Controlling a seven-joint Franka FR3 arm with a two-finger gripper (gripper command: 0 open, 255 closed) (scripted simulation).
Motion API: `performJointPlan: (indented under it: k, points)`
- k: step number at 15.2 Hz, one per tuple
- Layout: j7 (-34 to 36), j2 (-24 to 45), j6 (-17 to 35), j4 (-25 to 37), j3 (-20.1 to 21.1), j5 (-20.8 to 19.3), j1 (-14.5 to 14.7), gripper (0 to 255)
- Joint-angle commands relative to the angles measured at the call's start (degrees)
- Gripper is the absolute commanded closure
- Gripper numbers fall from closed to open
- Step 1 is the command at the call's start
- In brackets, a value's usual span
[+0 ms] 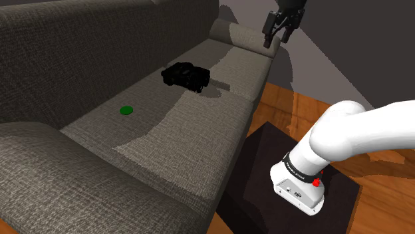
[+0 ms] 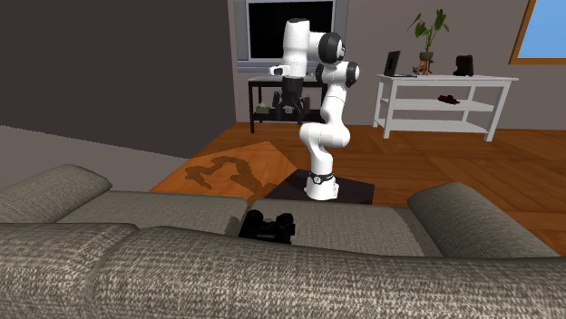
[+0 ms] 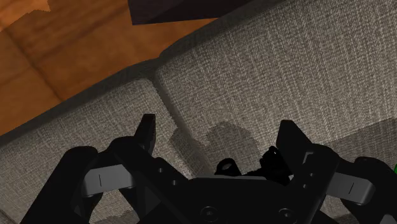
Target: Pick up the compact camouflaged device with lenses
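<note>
The black lensed device lies on the seat of the grey woven sofa, close to the backrest and well apart from a small green disc. The tool hangs high by the front of the sofa's middle, fingers wide apart and empty. Across the wooden floor stand a white console and a dark screen.

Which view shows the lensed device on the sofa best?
Shoulder view: the black device lies whole and unobstructed on the seat cushion. Second exterior view catches it partly behind the backrest; wrist view, a sliver past the gripper.
</note>
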Motion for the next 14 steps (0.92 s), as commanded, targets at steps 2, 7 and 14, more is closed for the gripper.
performJointPlan:
  k: [2,7,14]
  points:
    - [-0.17,1.6,1.57,-0.16,-0.11,0.29,0.3,0]
    - [-1.28,10.28,9.01,0.12,-0.58,1.85,1.86,0]
    - [-3.48,23.79,17.86,3.43,-0.83,4.48,4.01,0]
